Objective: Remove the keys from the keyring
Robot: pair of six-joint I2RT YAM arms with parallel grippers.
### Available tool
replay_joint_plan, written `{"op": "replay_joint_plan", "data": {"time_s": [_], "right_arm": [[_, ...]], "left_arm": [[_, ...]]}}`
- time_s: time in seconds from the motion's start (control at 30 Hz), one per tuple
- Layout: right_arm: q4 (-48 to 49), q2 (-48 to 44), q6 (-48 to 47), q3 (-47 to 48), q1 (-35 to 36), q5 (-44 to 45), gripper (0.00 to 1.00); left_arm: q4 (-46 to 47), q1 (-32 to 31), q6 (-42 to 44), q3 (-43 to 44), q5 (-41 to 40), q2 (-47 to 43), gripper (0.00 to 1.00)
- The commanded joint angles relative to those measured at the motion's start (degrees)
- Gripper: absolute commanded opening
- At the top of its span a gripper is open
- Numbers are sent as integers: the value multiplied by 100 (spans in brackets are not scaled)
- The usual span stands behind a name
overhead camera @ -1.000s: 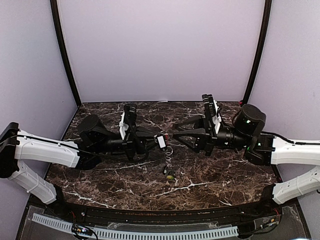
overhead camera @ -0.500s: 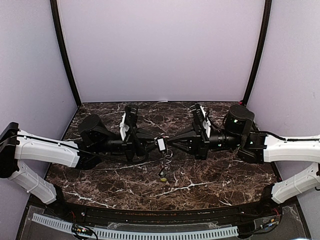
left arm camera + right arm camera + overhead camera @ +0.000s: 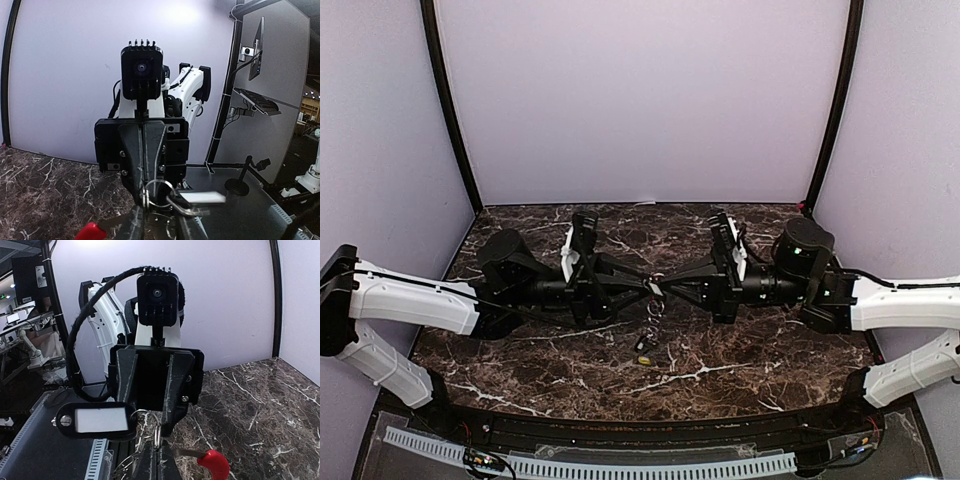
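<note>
As we look down, the keyring (image 3: 657, 283) sits pinched in the shut right pincer (image 3: 666, 284), with the keys (image 3: 643, 346) hanging beneath it. From the left wrist, the left pincer (image 3: 159, 227) stands narrowly parted just beside the keyring, on the opposite side. From the right wrist, a red key (image 3: 214, 463) lies right of the keyring.

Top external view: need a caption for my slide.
Left end effector and right end effector tip to tip; right pinches the keyring, keys dangling beneath.
</note>
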Motion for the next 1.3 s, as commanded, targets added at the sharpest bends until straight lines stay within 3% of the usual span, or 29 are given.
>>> {"op": "replay_joint_plan", "data": {"time_s": [0.0, 0.1, 0.23, 0.47, 0.77, 0.97, 1.17, 1.27], "right_arm": [[362, -239, -118, -173, -32, 585, 0], [334, -280, -93, -263, -32, 760, 0], [277, -308, -57, -372, -33, 900, 0], [213, -200, -47, -468, -30, 960, 0], [252, -14, -108, -422, -33, 647, 0], [219, 41, -134, -350, -32, 426, 0], [212, 41, -126, -329, -34, 348, 0], [201, 41, -126, -338, -32, 346, 0]], "left_arm": [[109, -3, -13, -16, -68, -177, 36], [166, 40, -97, -185, -148, -253, 51], [270, 97, -265, -484, -209, -395, 64], [-285, 108, -270, -448, -583, -404, 71], [-809, 172, -215, -96, -752, -233, 53], [-574, 248, -467, 15, -61, -48, 38], [-702, 248, -493, 158, 214, 167, 36], [-706, 248, -517, 193, 277, 208, 28]]}}
